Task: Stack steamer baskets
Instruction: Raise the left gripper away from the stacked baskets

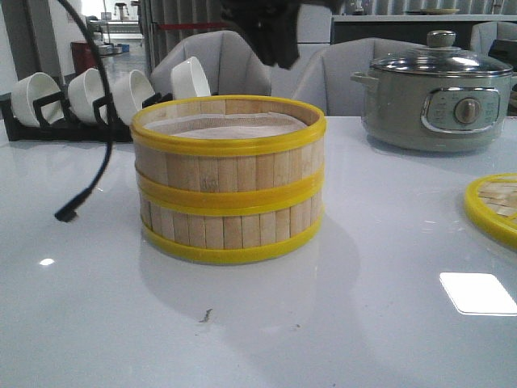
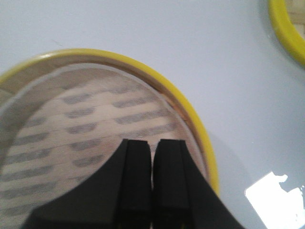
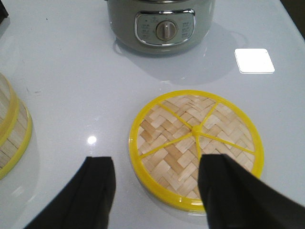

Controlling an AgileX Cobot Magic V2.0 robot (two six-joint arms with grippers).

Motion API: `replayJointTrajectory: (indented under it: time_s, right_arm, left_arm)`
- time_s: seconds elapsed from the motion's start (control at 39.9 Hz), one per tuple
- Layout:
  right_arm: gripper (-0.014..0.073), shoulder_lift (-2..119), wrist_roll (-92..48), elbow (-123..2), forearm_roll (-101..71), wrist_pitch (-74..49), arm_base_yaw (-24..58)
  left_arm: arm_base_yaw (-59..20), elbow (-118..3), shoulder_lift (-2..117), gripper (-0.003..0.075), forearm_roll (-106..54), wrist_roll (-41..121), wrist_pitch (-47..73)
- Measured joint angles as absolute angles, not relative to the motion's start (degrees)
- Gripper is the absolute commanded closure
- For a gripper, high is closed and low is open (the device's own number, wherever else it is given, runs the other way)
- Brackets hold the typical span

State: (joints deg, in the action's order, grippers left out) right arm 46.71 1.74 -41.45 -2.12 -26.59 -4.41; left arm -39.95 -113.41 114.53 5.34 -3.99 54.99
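left fingers pressed together, right fingers spread wide, glossy white table, stacked steamer baskets, bamboo slats, yellow rims

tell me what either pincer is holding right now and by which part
Nothing is held. The left pincer is shut and empty above the top basket's liner. The right pincer hangs open over the lid, not touching it.

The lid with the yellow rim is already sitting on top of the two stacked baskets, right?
No. The lid lies flat on the table, apart from the stacked baskets, whose top is open. The right wrist view shows it.
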Motion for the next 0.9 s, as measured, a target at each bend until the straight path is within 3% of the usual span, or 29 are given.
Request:
replayJointTrajectory:
  time_s: [0.55,0.9]
  right_arm:
    - [0.0099,46.71,1.74,-41.45,-2.12,-26.76,-4.41]
    - [0.0099,46.71,1.74,-41.45,-2.12,-26.76,-4.41]
  left_arm:
    - [-16.58,-113.5,100.59,0.0637,6.14,-6.32,56.85]
    - [-10.8,-105.42,92.53,0.0637,6.14,-6.68,55.64]
